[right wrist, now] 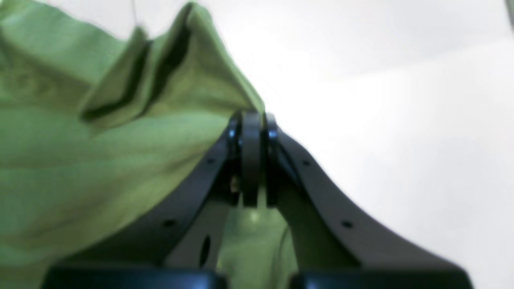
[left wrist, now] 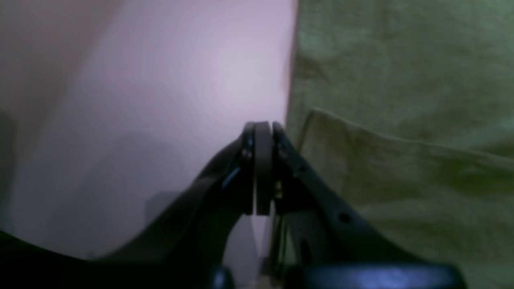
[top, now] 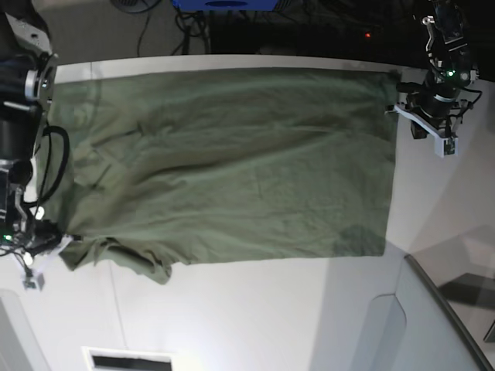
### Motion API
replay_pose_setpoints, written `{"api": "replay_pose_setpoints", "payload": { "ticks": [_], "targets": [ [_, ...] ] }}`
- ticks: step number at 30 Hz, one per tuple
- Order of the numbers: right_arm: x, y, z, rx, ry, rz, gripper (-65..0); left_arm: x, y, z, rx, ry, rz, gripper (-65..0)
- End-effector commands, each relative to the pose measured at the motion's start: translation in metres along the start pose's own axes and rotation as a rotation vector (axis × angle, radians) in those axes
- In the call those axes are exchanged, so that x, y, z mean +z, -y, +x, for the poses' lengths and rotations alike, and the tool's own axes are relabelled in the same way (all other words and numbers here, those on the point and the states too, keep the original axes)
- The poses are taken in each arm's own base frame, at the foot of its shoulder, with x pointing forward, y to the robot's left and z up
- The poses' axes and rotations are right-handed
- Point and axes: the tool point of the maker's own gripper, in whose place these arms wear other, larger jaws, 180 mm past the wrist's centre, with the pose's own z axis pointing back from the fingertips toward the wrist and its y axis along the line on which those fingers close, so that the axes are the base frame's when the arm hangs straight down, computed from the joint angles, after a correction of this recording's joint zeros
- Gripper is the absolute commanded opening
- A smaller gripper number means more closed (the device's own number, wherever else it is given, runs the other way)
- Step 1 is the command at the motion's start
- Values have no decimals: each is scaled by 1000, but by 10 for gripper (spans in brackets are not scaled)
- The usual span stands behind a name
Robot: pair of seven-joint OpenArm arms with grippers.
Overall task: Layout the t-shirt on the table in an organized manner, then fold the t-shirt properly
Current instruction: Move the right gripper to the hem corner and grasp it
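Shirt: The t-shirt (top: 232, 162) lies spread out on the table (top: 247, 317). It covers most of the far half. It looks mostly flat, with small wrinkles.

Messy part: One corner near my right claw is bunched up and folded over on itself.

My right claw: The right gripper (right wrist: 252, 120) is pinched tight on the edge of the green cloth. I can see cloth rising in a little peak right at my tips, so I think I have hold of it.

My left claw: The left gripper (left wrist: 263, 128) is pressed together too. It sits right beside the shirt's edge, over the white table. No cloth is caught between the tips.

How the shirt feels: I think it is soft, light and floppy. It will sag and wrinkle if I lift it from just one spot. It will not break. It may slide easily on the smooth table.

Where to hold: I think the corners and hems are best, one in each claw. Pulling them apart gently should make the bunched corner lie flat.
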Motion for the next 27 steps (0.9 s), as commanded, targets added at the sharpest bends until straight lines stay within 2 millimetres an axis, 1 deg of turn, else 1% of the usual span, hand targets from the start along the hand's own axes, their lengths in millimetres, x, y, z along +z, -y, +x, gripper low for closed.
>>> {"api": "replay_pose_setpoints", "payload": {
  "ticks": [1,2,5,8,10,12,13,15,17,19,20,21,24,27],
  "targets": [
    [11,4,15,11,20,-17,-650,2,-4,15,-10,45,6,-650],
    [16,-1,11,20,-2,-15,-650,0,-3,21,-8,57,4,-650],
    [25,-15,-6,34,-59,-7,-650,-1,-2,24,-7,63,5,-650],
    [26,-29,-27,36,-111,13,-650,-1,-1,26,-7,66,3,-650],
    [24,-26,-44,-3,-138,15,-650,-1,-1,26,-8,66,4,-650],
    [23,-28,-56,-50,-154,25,-647,-1,-2,26,-11,65,5,-650],
    [23,-24,-61,-72,-163,21,-644,-1,-2,26,-12,65,6,-650],
    [24,-20,-65,-89,-171,15,-591,-1,-2,26,-12,65,6,-650],
    [27,-19,-71,-95,-209,13,-482,-1,-3,26,-13,65,7,-650],
    [30,-18,-71,-92,-221,10,-398,-1,-3,26,-15,65,8,-650],
    [33,-16,-66,-88,-205,3,-363,-1,-3,26,-15,65,8,-650],
    [36,-15,-62,-84,-189,-3,-348,-1,-3,26,-15,65,8,-650],
    [45,-11,-44,-74,-138,-20,-351,-1,-3,26,-15,65,8,-650],
    [44,-10,-25,-79,-108,-15,-350,-1,-3,26,-14,65,9,-650]
  ]
}}
